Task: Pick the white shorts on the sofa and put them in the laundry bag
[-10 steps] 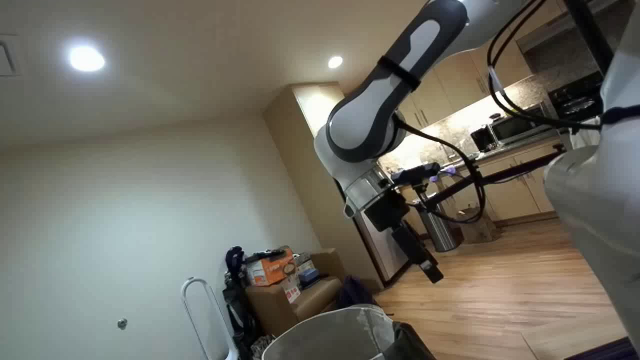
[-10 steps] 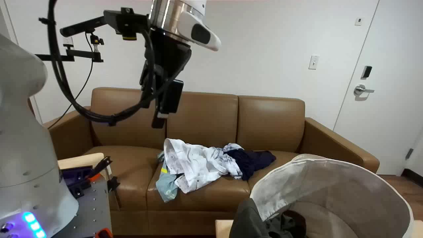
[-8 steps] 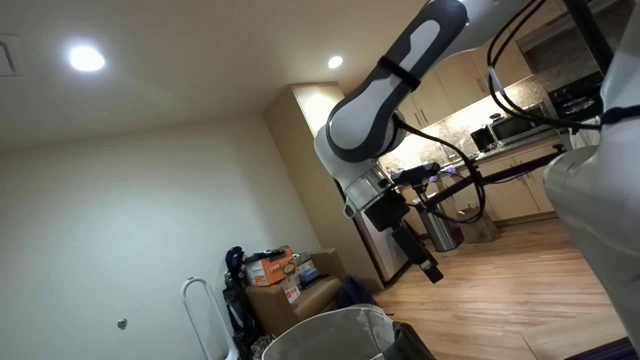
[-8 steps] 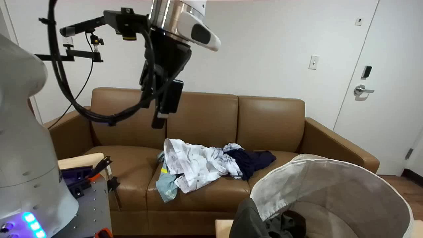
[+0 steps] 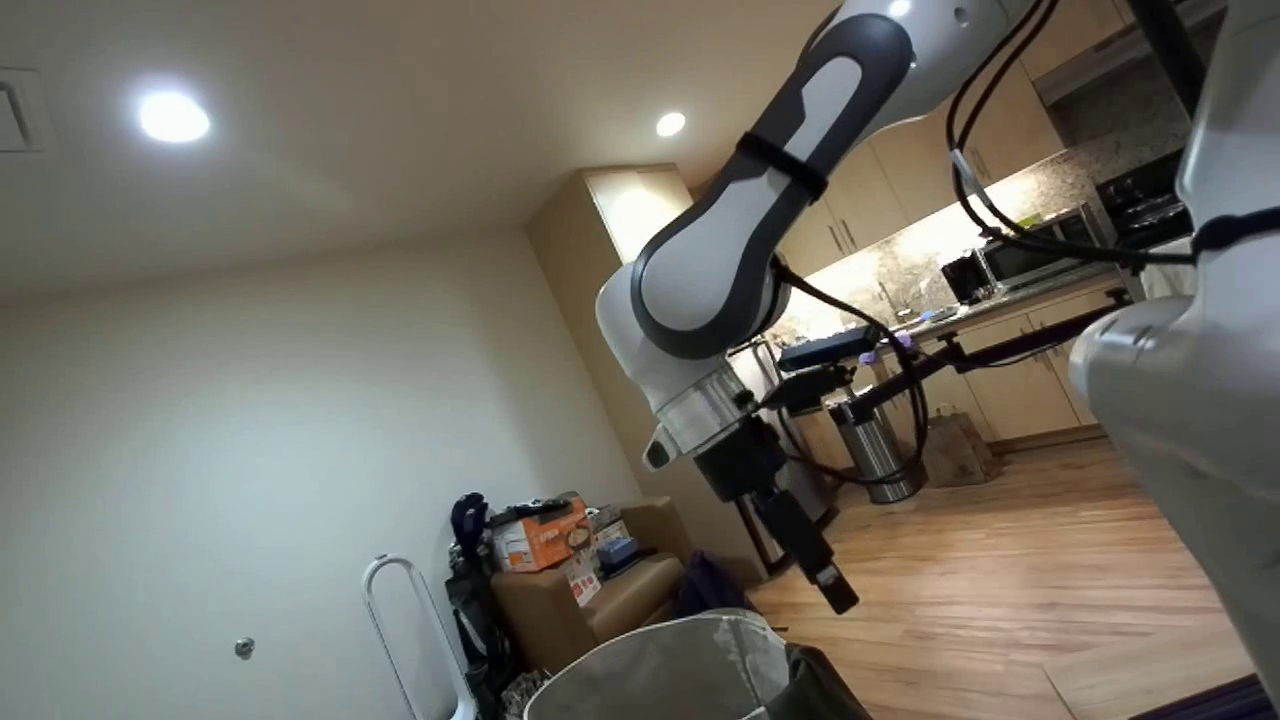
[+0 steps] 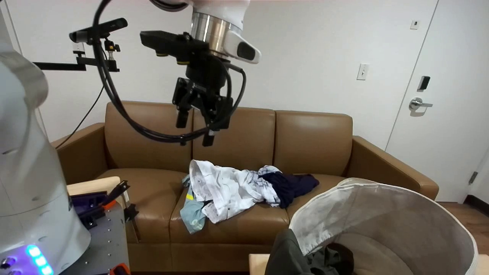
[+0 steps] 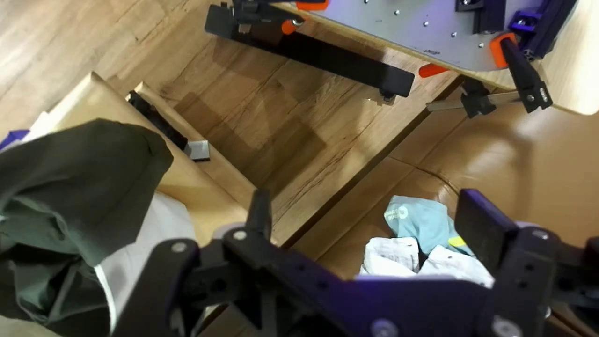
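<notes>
The white shorts [image 6: 227,189] lie crumpled on the brown sofa [image 6: 145,194], on its middle seat, over a light blue garment [image 6: 192,214]. In the wrist view, part of the white shorts [image 7: 390,252] shows between the fingers; the gripper body hides the rest. My gripper [image 6: 195,133] hangs in the air above the shorts, clear of them. In the wrist view the gripper [image 7: 366,203] has its fingers wide apart with nothing between them. The gripper [image 5: 838,592] also shows in an exterior view. The laundry bag [image 6: 382,214] stands open in front of the sofa's right side.
Navy clothing [image 6: 294,187] lies against the shorts on the right. A dark green garment [image 7: 84,182] drapes over the laundry bag's rim. The robot's base plate [image 7: 421,28] has clamps at its edge. A camera on a bracket [image 6: 101,30] stands behind the arm.
The arm has moved and the wrist has turned, so both fingers now show apart in an exterior view. The gripper shifted slightly right there, and down-left in an exterior view. The clothes have not moved.
</notes>
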